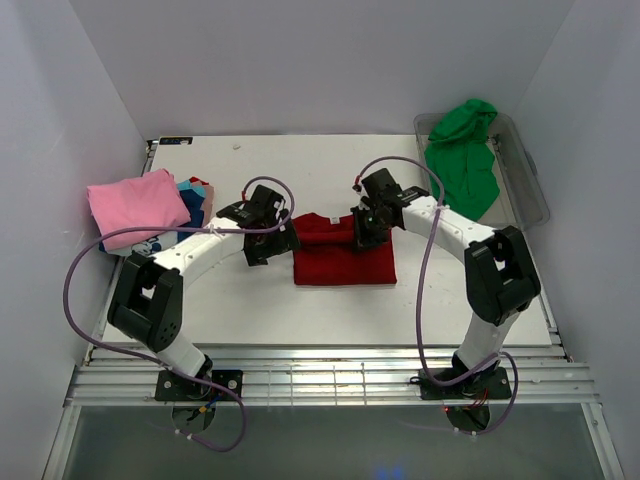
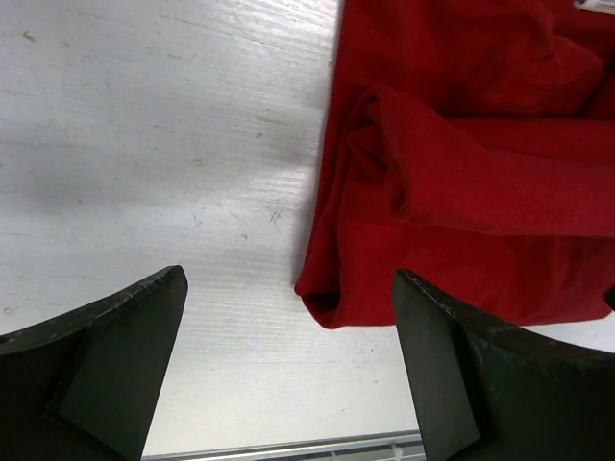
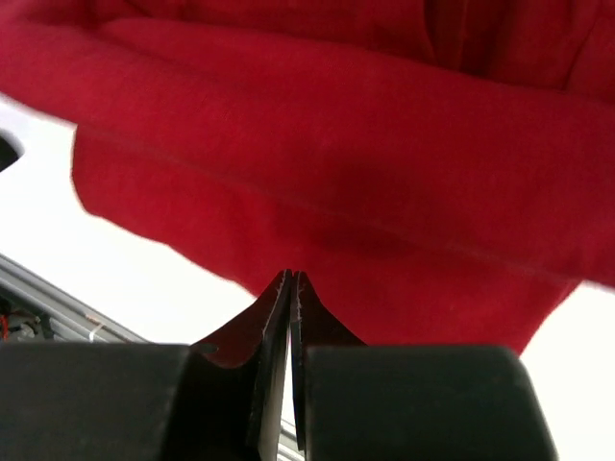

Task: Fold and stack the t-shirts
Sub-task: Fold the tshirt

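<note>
A red t-shirt (image 1: 345, 258) lies folded into a rough rectangle at the middle of the table. My left gripper (image 1: 258, 248) hovers at its left edge, open. In the left wrist view the gripper (image 2: 288, 279) has its fingers (image 2: 115, 346) wide apart, with bare table and the red shirt's (image 2: 461, 173) folded corner between them. My right gripper (image 1: 366, 234) is over the shirt's top right part. In the right wrist view the gripper (image 3: 291, 276) is shut, tips at the lower edge of the red cloth (image 3: 365, 173), with no cloth showing between them.
A folded pink t-shirt (image 1: 135, 205) tops a pile with a blue one (image 1: 195, 203) at the far left. A green t-shirt (image 1: 462, 150) hangs crumpled in a clear plastic tub (image 1: 532, 185) at the back right. Metal slats (image 1: 330, 378) run along the near edge.
</note>
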You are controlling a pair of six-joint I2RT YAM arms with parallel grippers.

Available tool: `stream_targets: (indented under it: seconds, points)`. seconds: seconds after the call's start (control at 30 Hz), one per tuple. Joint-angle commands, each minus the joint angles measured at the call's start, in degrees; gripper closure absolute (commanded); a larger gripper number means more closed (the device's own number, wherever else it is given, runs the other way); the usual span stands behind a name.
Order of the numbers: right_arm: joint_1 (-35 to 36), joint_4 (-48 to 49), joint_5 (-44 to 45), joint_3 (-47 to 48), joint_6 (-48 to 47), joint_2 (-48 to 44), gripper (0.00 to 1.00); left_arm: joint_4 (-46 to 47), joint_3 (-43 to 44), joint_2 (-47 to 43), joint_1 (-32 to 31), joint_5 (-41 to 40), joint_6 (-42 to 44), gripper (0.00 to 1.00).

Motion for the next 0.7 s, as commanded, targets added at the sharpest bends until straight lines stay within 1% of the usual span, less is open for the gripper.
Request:
stream_targets:
  seconds: [0.0,0.17,0.2,0.27,0.3,0.37,0.4,0.43,0.5,0.6,0.63,0.67]
  points:
    - [0.04,0.15,-0.98,4.33,-0.3,3.12,0.92,2.1,-0.09,-4.0,-0.01,2.1,0.0,0.02]
    - [0.04,-0.82,0.95,9.25,-1.35,10.07,0.92,2.01,-1.06,-5.58,-0.01,2.71,-0.26,0.02]
    - [0.04,-0.91,1.48,11.52,-1.44,11.03,0.92,2.01,-1.32,-6.02,-0.01,2.71,-0.35,0.02]
    - [0.13,-1.69,3.94,14.6,-1.44,13.93,0.92,2.1,-2.11,-7.08,-0.01,2.89,-0.44,0.02]
    - [0.05,-1.96,5.34,17.84,-1.36,15.51,0.92,2.01,-2.29,-7.26,-0.01,3.06,-0.35,0.02]
    - [-0.04,-2.31,9.99,21.11,-1.01,16.49,0.92,2.36,-3.07,-7.7,-0.01,3.76,0.0,0.02]
    - [-0.04,-2.4,14.27,22.6,-0.83,16.75,0.92,2.53,-3.34,-7.87,-0.01,4.03,0.17,0.02]
    - [-0.04,-2.49,15.97,24.97,-0.74,16.58,0.92,2.8,-3.6,-7.87,-0.01,4.12,0.26,0.02]
    - [-0.04,-2.06,19.48,26.57,-0.65,15.27,0.92,3.76,-4.39,-8.14,-0.01,6.21,0.7,0.02]
    - [-0.04,-1.26,19.42,25.96,-0.83,12.2,0.92,5.08,-4.75,-7.53,-0.01,7.72,1.58,0.02]
    - [-0.04,-0.74,18.89,25.09,-0.83,11.14,0.92,5.52,-4.75,-7.09,-0.01,8.25,1.84,0.02]
    - [0.04,-0.65,18.28,22.29,-0.83,10.09,0.92,6.31,-4.75,-6.65,-0.01,8.77,2.11,0.02]
